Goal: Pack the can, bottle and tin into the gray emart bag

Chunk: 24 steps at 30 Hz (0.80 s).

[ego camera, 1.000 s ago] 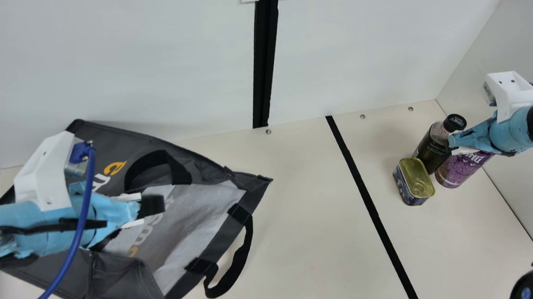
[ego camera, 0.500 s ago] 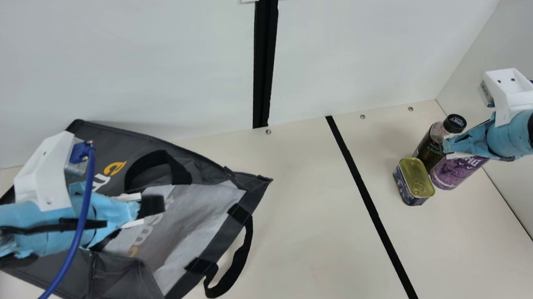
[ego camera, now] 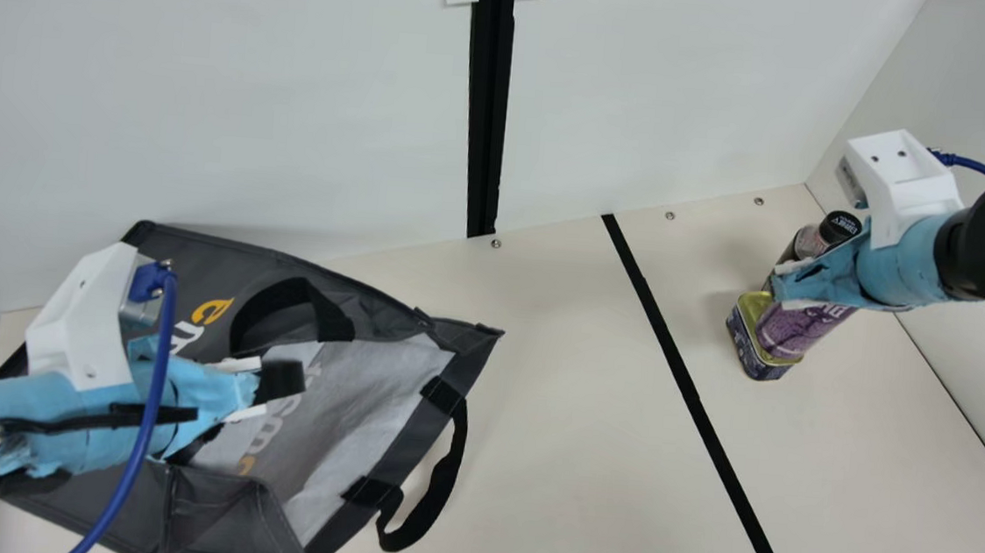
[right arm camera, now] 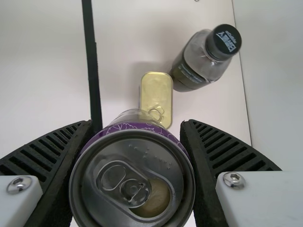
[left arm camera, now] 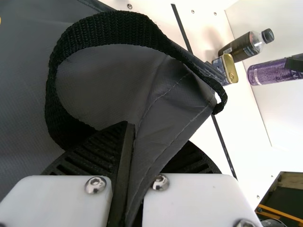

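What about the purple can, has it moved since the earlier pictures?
Yes: in the main view, the purple can has moved left, closer to the long black stripe.

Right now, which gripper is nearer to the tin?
Right. The right gripper holds the purple can close to the tin, overlapping it in the main view; the left gripper is farther off, across the black line, clamped on the gray bag.
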{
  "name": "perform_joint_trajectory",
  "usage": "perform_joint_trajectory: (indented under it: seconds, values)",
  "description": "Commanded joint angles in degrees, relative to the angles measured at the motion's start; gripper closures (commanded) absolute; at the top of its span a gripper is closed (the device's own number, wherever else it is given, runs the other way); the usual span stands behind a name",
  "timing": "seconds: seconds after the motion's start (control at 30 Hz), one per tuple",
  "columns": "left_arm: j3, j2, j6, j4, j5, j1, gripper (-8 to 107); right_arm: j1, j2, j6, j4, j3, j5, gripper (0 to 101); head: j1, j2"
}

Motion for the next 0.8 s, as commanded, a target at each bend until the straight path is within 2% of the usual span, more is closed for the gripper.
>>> perform_joint_trajectory:
  seconds: [0.0,0.4,0.77]
  values:
    - [0.0,0.0,0.0,0.0,0.0,0.0,89,1.5,-0.5,0.8,-0.5,0.4,0.0,101,-1.3,0.0]
    - [0.0,0.0,0.0,0.0,0.0,0.0,89,9.9,-3.1,5.1,-2.7,2.9,0.5,101,-1.3,0.0]
    - [0.0,0.0,0.0,0.0,0.0,0.0,89,15.9,-3.5,6.4,-3.3,2.6,1.3,101,-1.3,0.0]
